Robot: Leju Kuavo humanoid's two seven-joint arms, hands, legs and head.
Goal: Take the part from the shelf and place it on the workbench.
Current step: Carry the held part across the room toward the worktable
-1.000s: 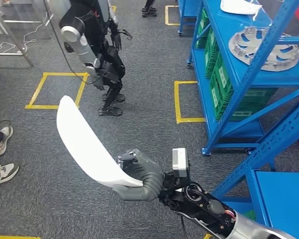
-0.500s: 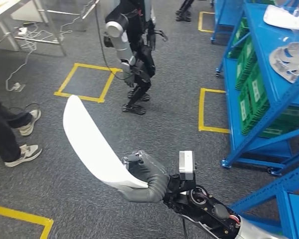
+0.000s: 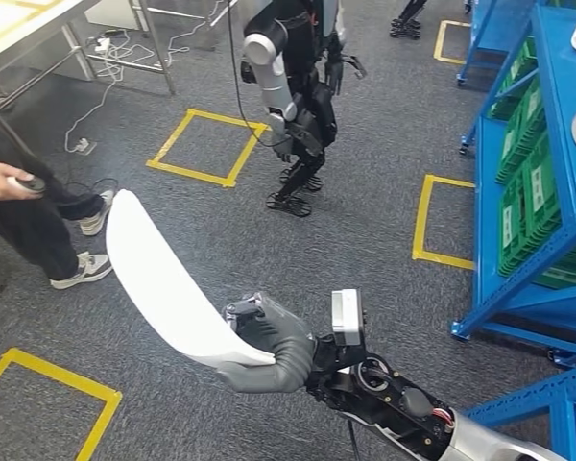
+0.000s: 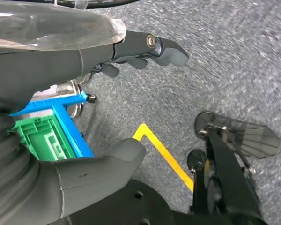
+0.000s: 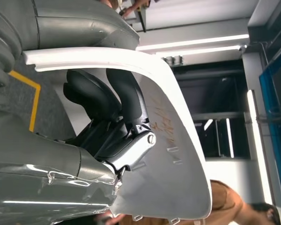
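The blue shelf [image 3: 539, 144] is standing off to the right of the right robot hand [image 3: 271, 341], with green crates [image 3: 531, 197] stacked in it, while a second humanoid robot [image 3: 296, 86] is standing on the grey carpet ahead, beyond a yellow floor square [image 3: 205, 144]. A person [image 3: 24, 206] is standing to the left, holding a small controller. The right robot hand is clamping one end of the long white curved part [image 3: 162, 283], thumb on one face and dark fingers [image 5: 107, 101] wrapped onto the other, so the rest is cantilevering up and leftward over the floor. The left robot hand [image 4: 96, 93] is hanging with fingers apart, holding nothing. To carry well, the grip probably needs to be kept firm, the free end kept clear of the person, and the turn toward the tabletop taken smoothly.
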